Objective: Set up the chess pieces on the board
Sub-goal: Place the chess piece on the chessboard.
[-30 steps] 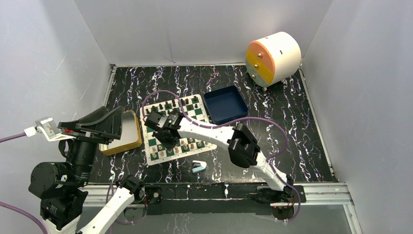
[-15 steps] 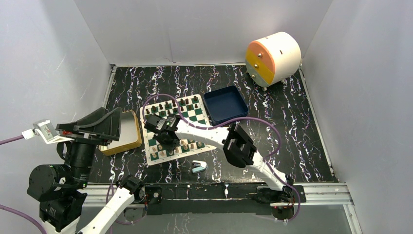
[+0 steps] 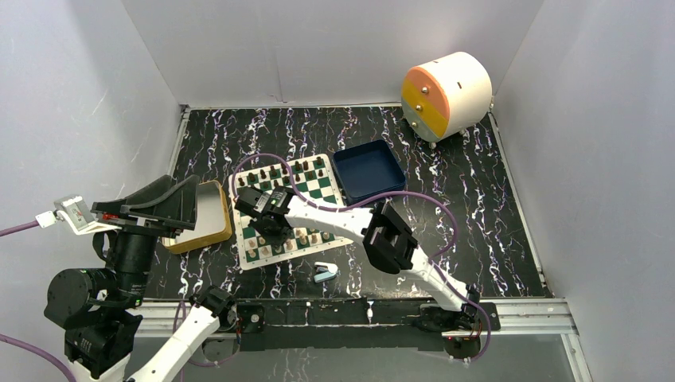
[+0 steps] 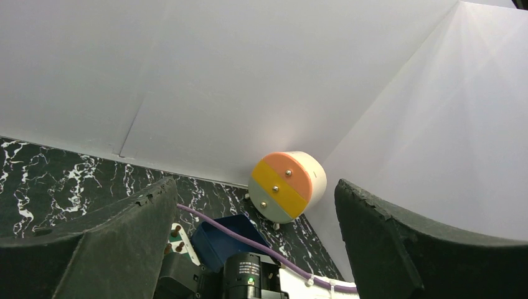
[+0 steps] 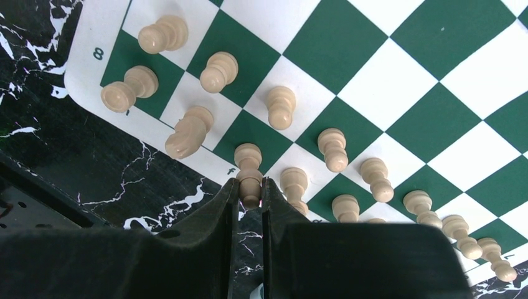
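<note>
At lower centre of the right wrist view, the right gripper [image 5: 249,190] clamps a tan chess piece [image 5: 249,157] at the board [image 5: 348,37] edge; the left gripper [image 4: 254,187] stands wide apart.

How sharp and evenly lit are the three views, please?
Top external: soft, even light, but the board is small and its details vague. Left wrist: bright walls, own fingers near-black, drum sharp. Right wrist: tan pieces crisp, the pincer gripping one a dark silhouette.

Right arm [image 3: 328,216] over checkered board [image 3: 322,189]
</note>
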Available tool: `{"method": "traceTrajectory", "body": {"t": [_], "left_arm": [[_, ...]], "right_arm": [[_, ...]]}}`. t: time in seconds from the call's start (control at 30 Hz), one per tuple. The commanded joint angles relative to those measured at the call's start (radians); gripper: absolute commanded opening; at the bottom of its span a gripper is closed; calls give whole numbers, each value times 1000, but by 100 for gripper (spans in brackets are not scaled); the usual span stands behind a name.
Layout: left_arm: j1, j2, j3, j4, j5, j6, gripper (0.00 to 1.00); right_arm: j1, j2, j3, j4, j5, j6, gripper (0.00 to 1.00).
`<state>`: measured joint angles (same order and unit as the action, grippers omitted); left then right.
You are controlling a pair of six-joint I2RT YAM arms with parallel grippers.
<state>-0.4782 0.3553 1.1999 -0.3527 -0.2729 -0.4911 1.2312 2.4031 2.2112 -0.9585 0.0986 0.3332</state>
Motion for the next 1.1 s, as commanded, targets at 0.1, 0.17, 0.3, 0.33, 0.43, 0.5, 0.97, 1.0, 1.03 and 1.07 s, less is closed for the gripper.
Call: {"method": "traceTrajectory", "body": {"t": [0.1,0.17,0.3,0.33,0.43,0.5,0.97,1.0,1.03,1.07], "left_arm": [[0,8,8,20,-6,9,94],[0,5,9,20,-8,11,95],[0,4,6,20,-8,10,94],[0,4,8,20,-8,10,95],[0,4,8,20,-6,9,95],[0,4,7,20,-6,9,95],[0,4,-4,20,3,22,95],[0,4,-6,19,4,23,95],[0,4,-6,19,4,25,95],[-1,4,-9,19,4,26,95]], "right_arm": [[5,25,53,20,9,-4,17],[5,25,53,18,8,-3,18],[5,25,54,19,3,-2,22],[5,25,54,19,2,-1,24],[4,25,56,24,-4,0,29],[4,22,58,26,-8,0,32],[5,-13,56,61,-8,9,45],[5,-20,57,66,-9,8,47],[5,-28,56,72,-7,8,48],[5,-38,55,77,-6,9,50]]}}
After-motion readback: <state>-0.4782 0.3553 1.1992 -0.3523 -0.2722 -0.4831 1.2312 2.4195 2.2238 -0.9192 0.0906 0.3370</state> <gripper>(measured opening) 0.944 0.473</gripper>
